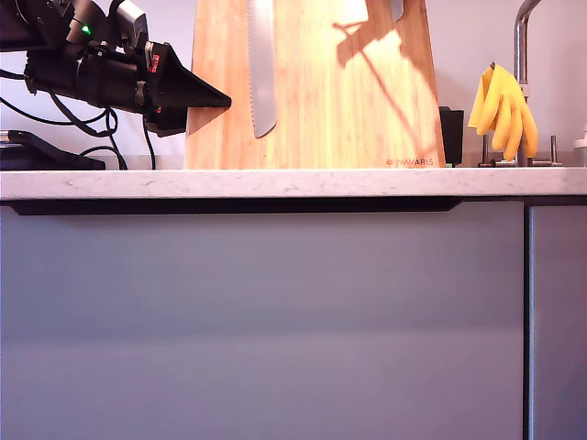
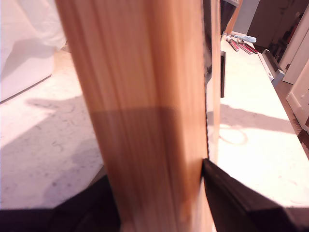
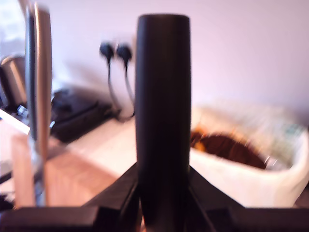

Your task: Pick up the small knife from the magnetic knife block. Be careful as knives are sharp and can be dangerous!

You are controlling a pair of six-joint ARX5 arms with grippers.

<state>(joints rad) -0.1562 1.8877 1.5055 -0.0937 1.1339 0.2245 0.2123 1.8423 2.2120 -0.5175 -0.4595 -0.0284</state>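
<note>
Surface [image 1: 303, 183]: pale marble-patterned slab, thin front edge, over grey cabinet fronts [image 1: 266, 321].

Standing directly on it: the magnetic knife block [image 1: 330, 101], upright, near mid-surface in the exterior view, red lettering at its lower corner toward that view's right.

Just beside the block on the exterior view's right: 1 small black object [image 1: 451, 136], identity unclear.

Further toward that right: tap base [image 1: 521, 158].

Exterior view's left: black base [image 1: 46, 154] with cables.

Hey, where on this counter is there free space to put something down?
Bare counter runs along the front edge, before the magnetic knife block. Crowded: the exterior view's left, with my first claw and cables; its right, with the faucet and yellow gloves.
</note>
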